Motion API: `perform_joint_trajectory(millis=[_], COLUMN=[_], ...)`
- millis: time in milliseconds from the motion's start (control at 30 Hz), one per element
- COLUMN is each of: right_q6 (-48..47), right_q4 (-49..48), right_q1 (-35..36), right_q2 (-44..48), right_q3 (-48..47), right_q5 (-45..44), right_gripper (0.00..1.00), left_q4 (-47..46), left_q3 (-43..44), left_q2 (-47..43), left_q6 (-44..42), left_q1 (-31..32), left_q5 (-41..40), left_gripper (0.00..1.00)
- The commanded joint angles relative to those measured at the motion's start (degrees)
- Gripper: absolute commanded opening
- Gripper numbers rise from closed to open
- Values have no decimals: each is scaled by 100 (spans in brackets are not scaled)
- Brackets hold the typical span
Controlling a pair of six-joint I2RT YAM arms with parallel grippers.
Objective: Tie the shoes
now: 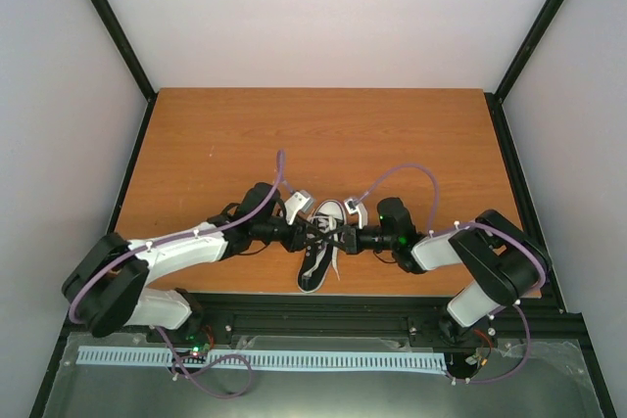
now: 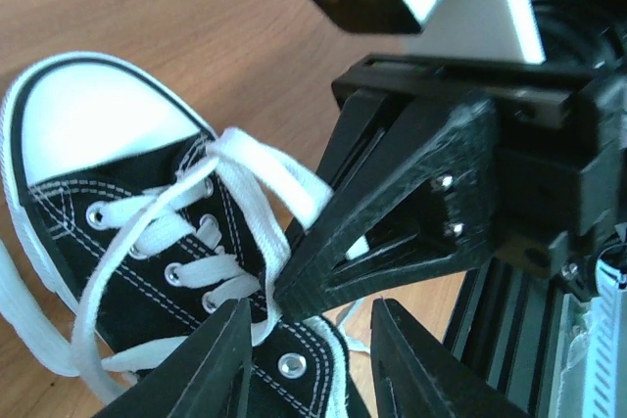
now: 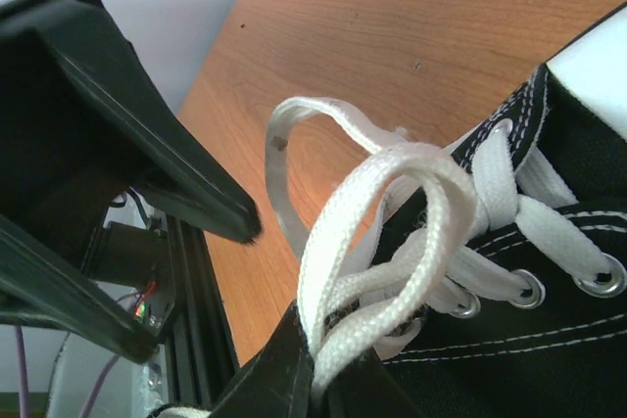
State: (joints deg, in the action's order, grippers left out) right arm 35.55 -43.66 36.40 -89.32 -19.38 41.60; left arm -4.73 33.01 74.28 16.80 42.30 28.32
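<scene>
I see my right gripper [image 3: 312,381] clamped shut on the lace loop [image 3: 392,193], dead ahead of my left gripper [image 2: 309,340], whose jaws are half open and empty, above the sneaker [image 2: 93,129].

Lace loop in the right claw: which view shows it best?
Right wrist view: the lace loop fills the frame, pinched by the right claw. Left wrist view hides part behind that claw; top view shows it tiny.
</scene>
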Motion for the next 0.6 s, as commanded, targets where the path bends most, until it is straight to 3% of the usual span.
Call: perform_joint_trajectory(millis=[0,333,567], right_q6=[279,441,448], right_q4=[-490,-424,-427], right_q1=[0,-80,-116], right_q2=[-133,-128,-141], right_q3=[52,30,22], right_q5=[56,169,249], right_gripper=[3,3,3], left_q4=[-264,-516,-540], left_q3=[224,192,229], left_q2=[345,882,1050], left_q6=[-366,-506,-563], left_q1=[50,84,111], left_q5=[244,59,19], left_gripper=[36,36,30])
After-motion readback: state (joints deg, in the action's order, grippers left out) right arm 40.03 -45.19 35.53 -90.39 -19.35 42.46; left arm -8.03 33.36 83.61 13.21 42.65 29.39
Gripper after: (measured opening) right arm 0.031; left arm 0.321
